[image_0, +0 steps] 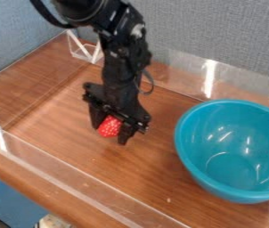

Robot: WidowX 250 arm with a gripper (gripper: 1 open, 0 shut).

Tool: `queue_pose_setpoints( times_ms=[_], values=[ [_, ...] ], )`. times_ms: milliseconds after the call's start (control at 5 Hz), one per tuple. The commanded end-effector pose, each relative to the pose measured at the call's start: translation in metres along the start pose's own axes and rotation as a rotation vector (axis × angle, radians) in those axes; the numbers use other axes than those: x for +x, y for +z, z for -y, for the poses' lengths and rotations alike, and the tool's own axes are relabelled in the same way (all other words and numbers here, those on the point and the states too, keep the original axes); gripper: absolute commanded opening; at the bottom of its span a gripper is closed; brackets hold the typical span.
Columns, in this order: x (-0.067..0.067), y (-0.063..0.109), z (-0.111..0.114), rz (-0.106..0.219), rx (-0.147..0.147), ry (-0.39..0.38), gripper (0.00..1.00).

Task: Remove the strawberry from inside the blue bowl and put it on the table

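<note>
My claw (112, 130) points down at the tabletop (53, 98), its jaws set narrow on either side of the strawberry (109, 127); from this angle I can't tell whether they actually pinch it. The blue bowl (231, 149) sits to the claw's right, apart from it.

— Bright enough in here?
— Even, soft light from above. White glare spots sit inside the bowl (230, 149), and a sheen runs over the table (53, 98).
— Sharp?
— No, small and grainy. The arm (116, 53) looks soft, its shadow faint.
</note>
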State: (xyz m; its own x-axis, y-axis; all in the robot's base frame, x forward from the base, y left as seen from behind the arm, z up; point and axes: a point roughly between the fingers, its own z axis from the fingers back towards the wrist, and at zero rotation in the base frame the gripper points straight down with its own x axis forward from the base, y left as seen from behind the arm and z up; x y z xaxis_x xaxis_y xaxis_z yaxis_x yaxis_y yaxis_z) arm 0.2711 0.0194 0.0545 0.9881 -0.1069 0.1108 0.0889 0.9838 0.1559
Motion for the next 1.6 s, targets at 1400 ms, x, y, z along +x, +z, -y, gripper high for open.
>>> queue_pose_setpoints(
  times_ms=[1400],
  values=[
    [0.021, 0.006, 0.005, 0.108, -0.004, 0.213, 0.00]
  ],
)
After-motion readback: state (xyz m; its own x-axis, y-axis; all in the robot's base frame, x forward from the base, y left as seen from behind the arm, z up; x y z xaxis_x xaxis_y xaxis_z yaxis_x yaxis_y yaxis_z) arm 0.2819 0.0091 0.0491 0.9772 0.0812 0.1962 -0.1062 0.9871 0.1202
